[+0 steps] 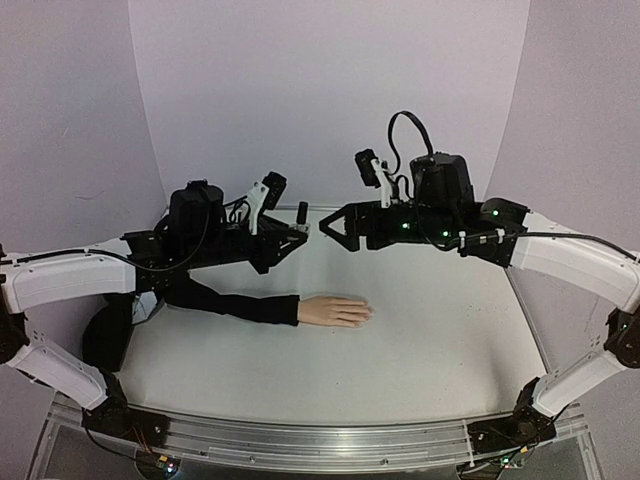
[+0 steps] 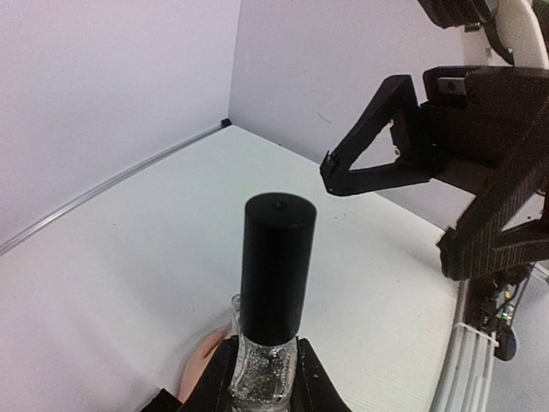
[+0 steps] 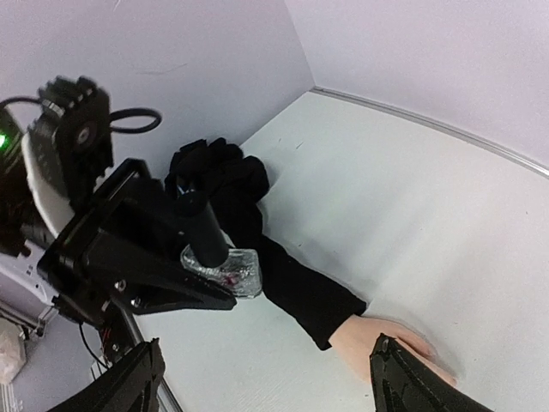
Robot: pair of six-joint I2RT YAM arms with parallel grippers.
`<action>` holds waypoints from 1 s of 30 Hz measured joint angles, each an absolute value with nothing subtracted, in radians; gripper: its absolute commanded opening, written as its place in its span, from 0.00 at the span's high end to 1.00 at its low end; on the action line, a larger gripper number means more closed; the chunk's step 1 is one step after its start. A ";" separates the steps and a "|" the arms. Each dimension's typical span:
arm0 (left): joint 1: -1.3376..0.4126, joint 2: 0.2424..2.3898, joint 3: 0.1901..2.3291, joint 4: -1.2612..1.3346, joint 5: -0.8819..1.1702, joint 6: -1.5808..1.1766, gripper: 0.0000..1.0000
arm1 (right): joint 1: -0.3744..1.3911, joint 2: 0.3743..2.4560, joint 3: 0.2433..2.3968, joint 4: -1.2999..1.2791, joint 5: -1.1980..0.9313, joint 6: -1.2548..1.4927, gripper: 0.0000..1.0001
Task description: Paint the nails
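A pale mannequin hand (image 1: 335, 311) lies flat on the white table, reaching out of a long black sleeve (image 1: 230, 302). Its nails (image 1: 367, 312) at the fingertips are too small to make out. My left gripper (image 1: 296, 234) is shut on a clear glitter polish bottle (image 2: 262, 365) with a tall black cap (image 2: 276, 266) and holds it upright above the sleeve. My right gripper (image 1: 325, 228) is open and empty, its tips just right of the cap, apart from it. In the right wrist view the bottle (image 3: 230, 268) sits between my wide fingers (image 3: 403, 378), with the hand (image 3: 377, 343) below.
The sleeve's far end lies bunched at the table's left edge (image 1: 110, 335) and shows in the right wrist view (image 3: 219, 172). Lavender backdrop walls close in the back and sides. A metal rail (image 1: 300, 440) runs along the near edge.
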State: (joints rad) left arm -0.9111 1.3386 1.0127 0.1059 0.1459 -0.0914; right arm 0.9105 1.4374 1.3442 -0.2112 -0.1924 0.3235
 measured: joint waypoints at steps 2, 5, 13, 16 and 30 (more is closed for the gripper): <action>-0.943 1.344 1.014 0.116 0.071 -0.076 1.00 | 0.915 1.458 1.397 -0.244 -0.161 0.367 0.25; -0.977 1.358 1.015 0.126 -0.010 -0.059 1.00 | 0.928 1.524 1.516 -0.287 -0.115 0.415 0.30; -0.985 1.381 1.018 0.132 -0.114 -0.048 1.00 | 0.976 1.679 1.688 -0.386 -0.051 0.466 0.44; -0.986 1.381 1.028 0.133 -0.118 -0.048 1.00 | 0.984 1.714 1.711 -0.414 -0.045 0.471 0.50; -0.984 1.374 1.026 0.125 -0.066 -0.049 1.00 | 0.987 1.733 1.744 -0.446 -0.042 0.428 1.00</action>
State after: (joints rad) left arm -0.9837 1.3737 1.0260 0.1245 -0.0661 -0.0490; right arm 0.9870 1.7332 1.7439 -0.4460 -0.0425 0.4276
